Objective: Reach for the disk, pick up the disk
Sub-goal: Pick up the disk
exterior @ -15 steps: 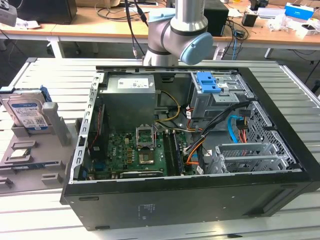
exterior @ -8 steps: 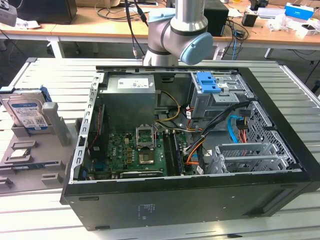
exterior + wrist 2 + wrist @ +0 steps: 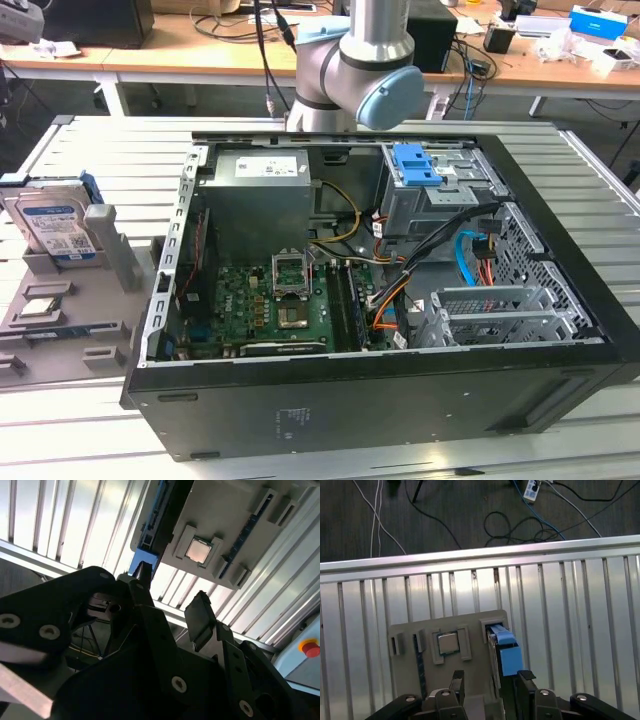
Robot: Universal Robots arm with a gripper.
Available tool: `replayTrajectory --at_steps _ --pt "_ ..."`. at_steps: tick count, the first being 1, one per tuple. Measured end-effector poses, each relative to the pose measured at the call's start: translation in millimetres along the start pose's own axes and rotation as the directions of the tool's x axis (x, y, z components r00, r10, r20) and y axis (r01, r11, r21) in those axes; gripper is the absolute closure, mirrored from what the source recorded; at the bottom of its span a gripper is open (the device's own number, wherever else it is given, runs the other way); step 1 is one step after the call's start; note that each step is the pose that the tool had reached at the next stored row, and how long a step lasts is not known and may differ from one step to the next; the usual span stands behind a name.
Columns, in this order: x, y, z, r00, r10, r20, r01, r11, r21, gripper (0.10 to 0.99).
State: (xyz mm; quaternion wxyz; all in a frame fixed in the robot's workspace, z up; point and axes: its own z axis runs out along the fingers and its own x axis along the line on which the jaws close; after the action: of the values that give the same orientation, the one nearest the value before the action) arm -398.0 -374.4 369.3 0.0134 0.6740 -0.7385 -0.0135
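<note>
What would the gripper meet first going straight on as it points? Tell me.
Likely the disk, standing on edge in the gray holder, slightly off centre ahead of the open gripper; depth is unclear.

The disk is silver with a blue-and-white label and a bright blue frame. It stands to the exterior view's left of the black computer case. Its holder is plain grey. Inside the case, the motherboard is green, the latch blue and the cables orange. The tabletop is ribbed silver. The gripper is black.
</note>
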Motion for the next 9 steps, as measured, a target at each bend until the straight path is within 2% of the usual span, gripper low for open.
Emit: replayTrajectory --at_steps 5,9 --pt "-14.4 1.3 0.0 1.0 0.0 -0.002 0.0 1.0 0.0 0.541" --pt "-16.3 1.4 0.6 1.0 0.0 -0.002 0.0 1.0 0.0 0.541"
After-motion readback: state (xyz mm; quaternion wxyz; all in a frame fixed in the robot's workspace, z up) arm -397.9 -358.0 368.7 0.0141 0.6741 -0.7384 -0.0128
